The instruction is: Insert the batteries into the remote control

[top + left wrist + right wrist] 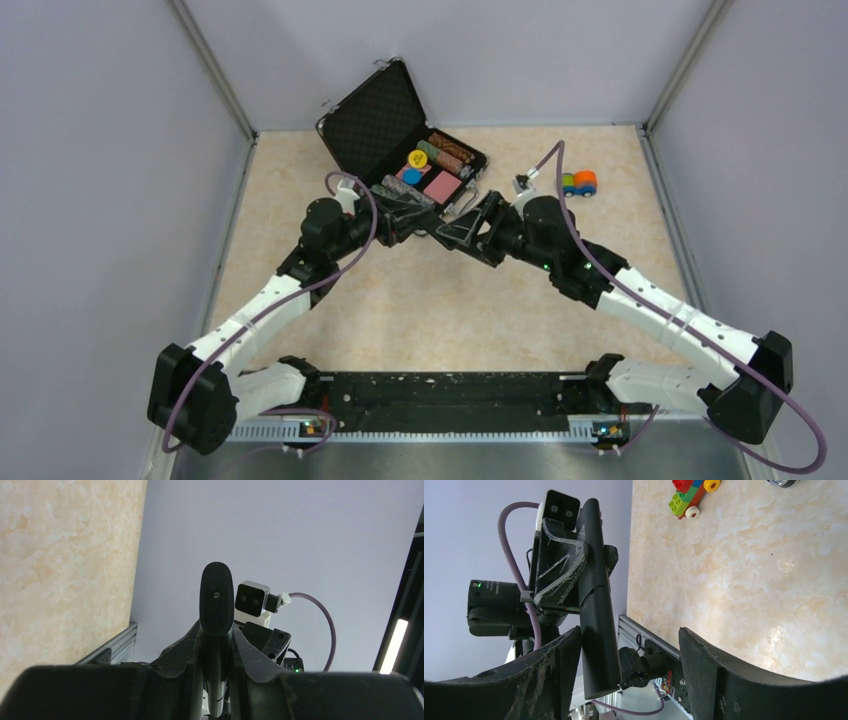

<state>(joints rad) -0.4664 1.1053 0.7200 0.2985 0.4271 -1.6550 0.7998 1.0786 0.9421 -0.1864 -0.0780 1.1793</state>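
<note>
The remote control [216,600], a slim black bar, is held off the table, and my left gripper [220,680] is shut on it, one finger on each side. In the right wrist view the remote control [596,595] hangs lengthwise, with the left gripper [559,565] clamped on its upper part. Its lower end sits inside my right gripper [634,675], close to that gripper's left finger [556,675]. The right gripper is open, with a wide gap to its other finger [709,675]. From above, both grippers meet at mid-table [440,228]. The batteries are out of view.
An open black case [375,120] with foam lining and coloured chips stands just behind the grippers. A small toy of coloured bricks [579,183] lies at the back right and also shows in the right wrist view as the toy [689,497]. Pale walls enclose the table.
</note>
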